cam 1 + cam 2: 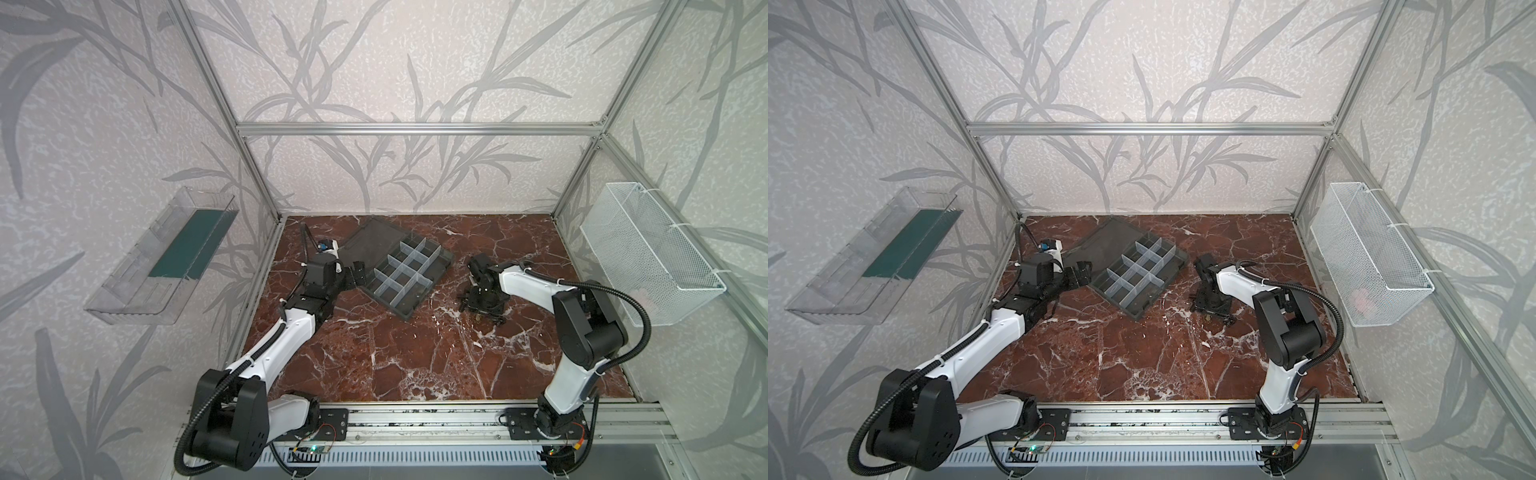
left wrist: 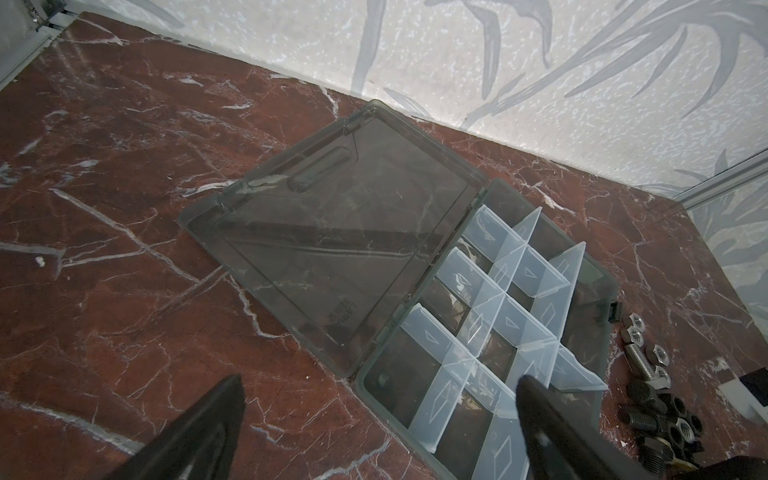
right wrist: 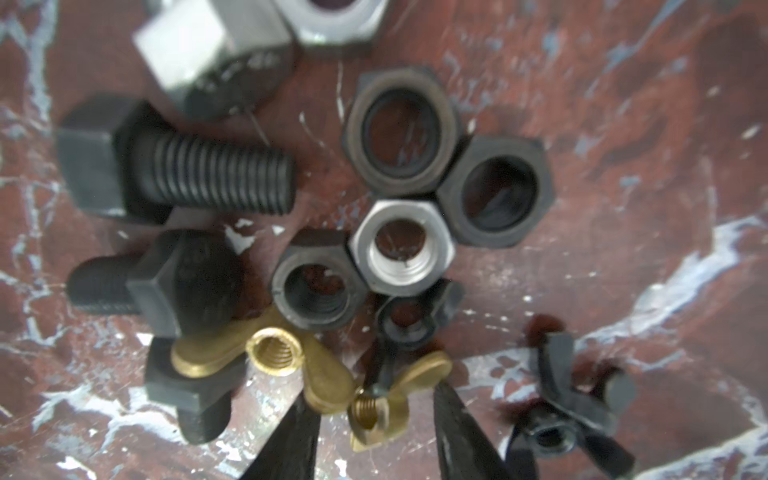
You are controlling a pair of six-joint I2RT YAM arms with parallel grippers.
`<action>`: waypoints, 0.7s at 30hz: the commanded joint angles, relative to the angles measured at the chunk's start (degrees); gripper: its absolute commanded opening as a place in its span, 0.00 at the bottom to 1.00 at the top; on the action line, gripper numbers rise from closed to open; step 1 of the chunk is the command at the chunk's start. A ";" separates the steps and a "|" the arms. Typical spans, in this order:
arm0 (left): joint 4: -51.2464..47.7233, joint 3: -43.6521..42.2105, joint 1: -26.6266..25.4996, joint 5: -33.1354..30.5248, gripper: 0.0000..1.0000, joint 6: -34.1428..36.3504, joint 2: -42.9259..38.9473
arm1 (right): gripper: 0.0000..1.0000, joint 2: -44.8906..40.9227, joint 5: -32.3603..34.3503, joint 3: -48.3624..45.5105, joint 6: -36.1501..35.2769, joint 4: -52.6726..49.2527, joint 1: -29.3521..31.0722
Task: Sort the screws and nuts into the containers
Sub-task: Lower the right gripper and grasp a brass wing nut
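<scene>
Right gripper [image 3: 374, 392] is down on the loose hardware heap, jaws part-way apart and straddling a small brass wing nut [image 3: 374, 411]. You can see bare table between that nut and one finger [image 3: 295, 440], so nothing is clamped. That finger's tip sits right by a bigger brass wing nut [image 3: 274, 351]; I can't tell if they touch. Left gripper [image 2: 380, 379] is spread wide, holding nothing, parked at a corner of the organizer box [image 1: 385, 303], just beside its left edge in both top views. The screws [image 3: 178, 166] and nuts [image 3: 401, 249] all lie in one heap on the red marble tabletop [image 1: 395, 365], right of the box and clear of it. It has black hex-head bolts along one side, with black, silver and brass nuts touching each other in the middle. A black wing nut [image 3: 569, 399] lies a little apart. From the top views you mostly can't see the heap, since the right gripper covers it. The cells [image 2: 399, 374], formed by whitish translucent dividers, face up in the box base. The lid [image 2: 332, 249] lies folded open flat on the table toward the back wall.
</scene>
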 commanded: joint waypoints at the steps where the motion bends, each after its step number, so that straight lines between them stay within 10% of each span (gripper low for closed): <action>1: 0.22 1.40 -0.12 0.84 0.99 0.26 0.58 | 0.45 1.49 1.45 1.73 -1.02 -1.71 -0.52; 21: -0.27 1.23 -0.12 0.86 0.99 0.54 0.11 | 0.00 1.14 -0.27 0.16 -5.99 -1.25 -0.55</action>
